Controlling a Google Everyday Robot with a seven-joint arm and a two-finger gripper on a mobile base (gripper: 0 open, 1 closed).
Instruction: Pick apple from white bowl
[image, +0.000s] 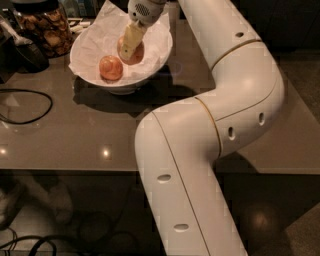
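The white bowl (90, 47) stands at the back left of the table, lined with crumpled white paper. My gripper (131, 44) reaches down into it from above. Its pale fingers (129, 40) are shut on the apple (137, 52), a yellow-orange one with a reddish blush, held slightly above the paper at the bowl's right side. The front finger covers the apple's left part. A second, pinker apple (110, 67) lies loose in the bowl to the lower left of the gripper.
A glass jar of brown snacks (42, 27) stands left of the bowl, with a dark object (25, 52) beside it. A black cable (22, 105) loops on the table's left side. My white arm (215, 125) spans the table's right half.
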